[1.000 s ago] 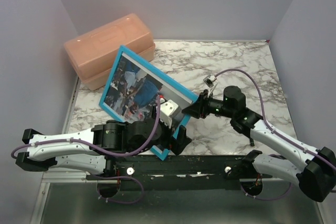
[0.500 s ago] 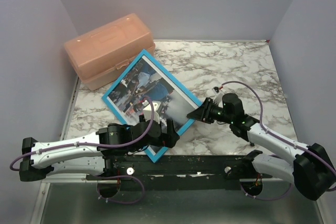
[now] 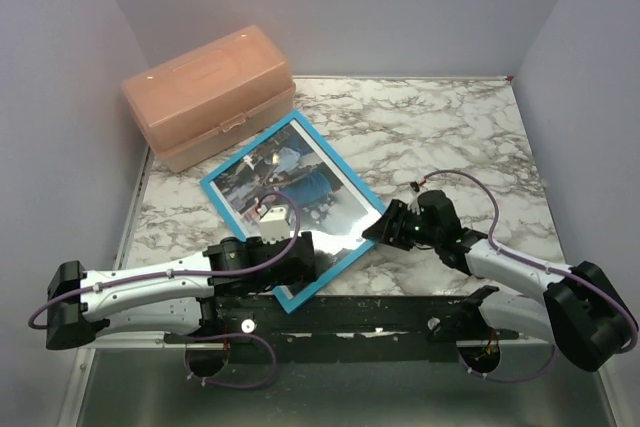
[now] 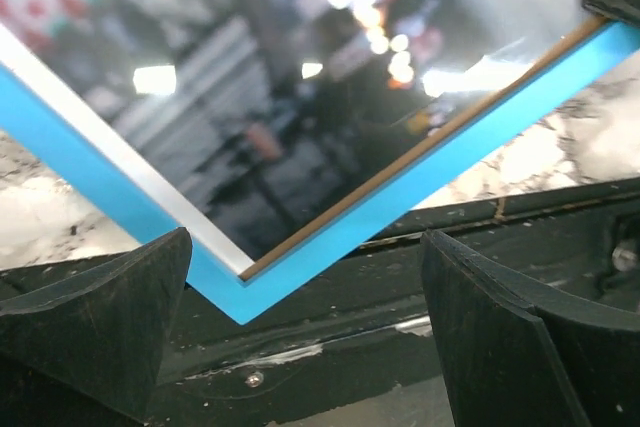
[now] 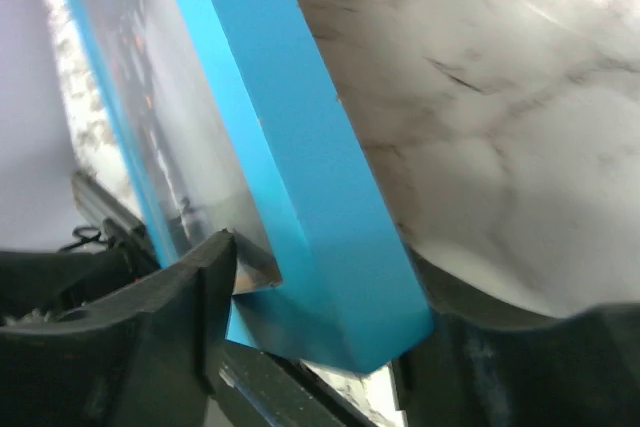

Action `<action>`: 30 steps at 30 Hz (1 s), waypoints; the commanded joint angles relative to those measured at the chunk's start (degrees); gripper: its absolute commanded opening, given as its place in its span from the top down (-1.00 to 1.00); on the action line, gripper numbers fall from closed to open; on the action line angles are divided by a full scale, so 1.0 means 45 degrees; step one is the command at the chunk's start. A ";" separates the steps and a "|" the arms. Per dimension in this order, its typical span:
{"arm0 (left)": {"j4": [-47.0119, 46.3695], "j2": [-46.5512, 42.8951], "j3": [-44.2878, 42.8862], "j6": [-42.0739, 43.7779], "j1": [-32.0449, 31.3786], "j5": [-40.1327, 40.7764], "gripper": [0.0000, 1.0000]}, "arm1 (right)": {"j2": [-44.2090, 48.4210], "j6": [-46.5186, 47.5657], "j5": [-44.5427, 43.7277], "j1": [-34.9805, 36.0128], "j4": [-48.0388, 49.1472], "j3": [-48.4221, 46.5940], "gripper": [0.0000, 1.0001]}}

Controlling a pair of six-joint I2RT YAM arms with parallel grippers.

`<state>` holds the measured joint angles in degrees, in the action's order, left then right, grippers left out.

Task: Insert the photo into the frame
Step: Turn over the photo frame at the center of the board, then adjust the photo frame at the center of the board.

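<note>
The frame lies blue face up on the marble table, one corner over the near edge. The photo shows inside it as a colour street scene. My left gripper hovers open above the frame's near corner. In the left wrist view that corner of the frame and the glossy photo lie between the wide-apart fingers of the left gripper, untouched. My right gripper sits at the right corner. In the right wrist view the blue frame stands between the parted jaws of the right gripper.
A peach plastic box stands at the back left, close to the frame's far corner. The black mounting rail runs along the near table edge under the frame's near corner. Grey walls close in the left, back and right sides.
The frame has come down from a raised tilt to lie nearly flat on the table. Both arms have dropped lower with it. The right jaws have widened around the frame's corner.
</note>
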<state>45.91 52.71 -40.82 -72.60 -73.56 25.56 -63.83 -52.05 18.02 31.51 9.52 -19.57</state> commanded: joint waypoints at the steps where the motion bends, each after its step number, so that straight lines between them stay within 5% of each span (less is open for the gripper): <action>1: 0.1016 0.0899 -0.0343 -0.0663 0.0255 0.0107 -0.97 | -0.0744 0.2499 -0.2337 -0.0029 -0.1839 0.0268 -0.40; 4: 0.1130 0.1184 -0.0262 -0.0703 0.0522 -0.0179 -0.97 | -0.1059 0.2462 -0.2315 -0.0034 -0.2096 -0.0191 -0.83; 9: 0.0873 0.0856 0.0174 -0.0461 0.1096 -0.0500 -0.97 | -0.1094 0.2471 -0.2596 -0.0039 -0.3423 -0.0903 -0.99; 18: 0.0010 -0.1185 0.1983 0.0555 0.3379 -0.1655 -0.97 | -0.0363 0.2361 -0.5374 -0.0019 -0.5829 -0.2585 -1.00; 24: -0.1480 -0.2604 0.3607 0.1355 0.5603 -0.3443 -0.97 | -0.3821 0.3501 -0.5985 -0.0170 -0.7724 -0.5499 -1.00; 30: -0.3234 -0.2795 0.4652 0.2194 0.7745 -0.5482 -0.97 | -0.6760 0.3878 -0.4359 -0.0185 -0.6874 -0.7152 -1.00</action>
<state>39.11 40.23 -21.85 -66.72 -43.75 10.02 -89.03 -36.91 -4.86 30.89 -19.88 -48.77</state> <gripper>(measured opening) 0.984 0.998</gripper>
